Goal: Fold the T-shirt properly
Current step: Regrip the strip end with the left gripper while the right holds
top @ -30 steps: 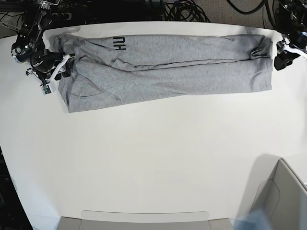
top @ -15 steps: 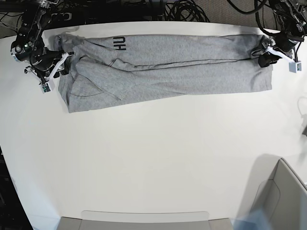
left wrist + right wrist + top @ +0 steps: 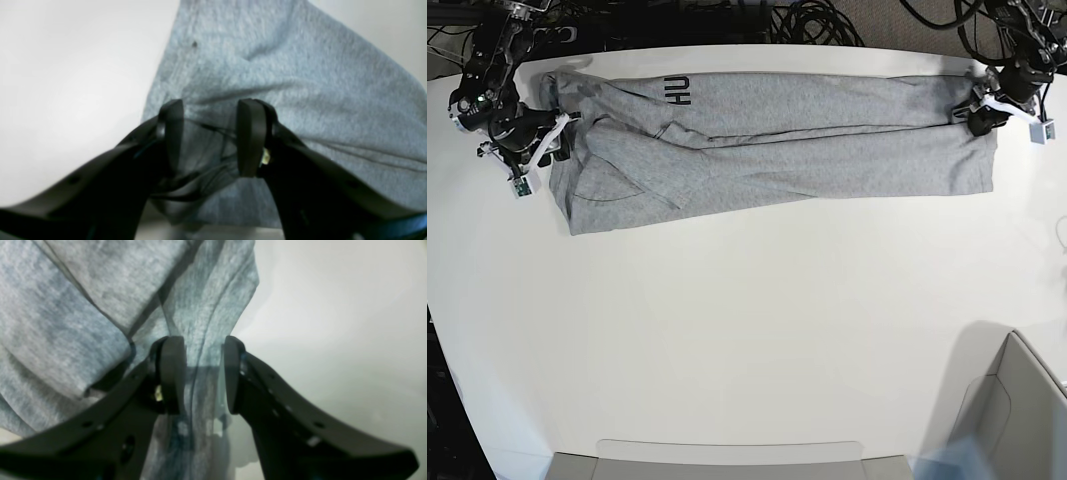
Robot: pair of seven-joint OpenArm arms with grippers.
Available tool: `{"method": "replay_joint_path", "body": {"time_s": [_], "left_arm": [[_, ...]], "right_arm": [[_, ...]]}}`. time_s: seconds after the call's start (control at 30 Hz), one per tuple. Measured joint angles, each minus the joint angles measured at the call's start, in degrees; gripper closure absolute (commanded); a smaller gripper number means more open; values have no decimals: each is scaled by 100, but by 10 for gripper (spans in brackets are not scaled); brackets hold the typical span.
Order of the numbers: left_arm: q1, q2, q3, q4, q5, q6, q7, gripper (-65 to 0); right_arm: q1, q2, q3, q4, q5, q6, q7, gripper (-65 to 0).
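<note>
I had both claws, the left claw (image 3: 209, 136) and the right claw (image 3: 204, 373), parted astride bunched cloth, neither visibly pinching. The soft grey cotton T-shirt (image 3: 767, 145) lay along the white bench's (image 3: 747, 340) far edge; limp, best gripped at its ends.

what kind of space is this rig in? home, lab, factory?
Probably a robotics lab bench: a bare white tabletop, tangled black cables behind its far edge, and a heather-grey cotton T-shirt spread out between two black grippers, left and right.
</note>
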Motion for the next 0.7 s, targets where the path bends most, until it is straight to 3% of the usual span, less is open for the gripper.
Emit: {"method": "replay_joint_path", "body": {"time_s": [0.13,0.5,0.6,0.7], "left_arm": [[0,0,-31,0,0,0,2,-270],[-195,-544,70,-31,24,2,2,-273],[-188,-765,378,-39,538,2,-4,-273],[-225,-732,605,-39,1082,-2,-190,-273]], "right_arm": [[2,2,0,0,2,0,0,-206],[2,4,-46,-33,0,0,0,-206],[2,-4,-254,-33,52,0,-2,-206],[2,4,-251,-33,39,0,0,-206]]}}
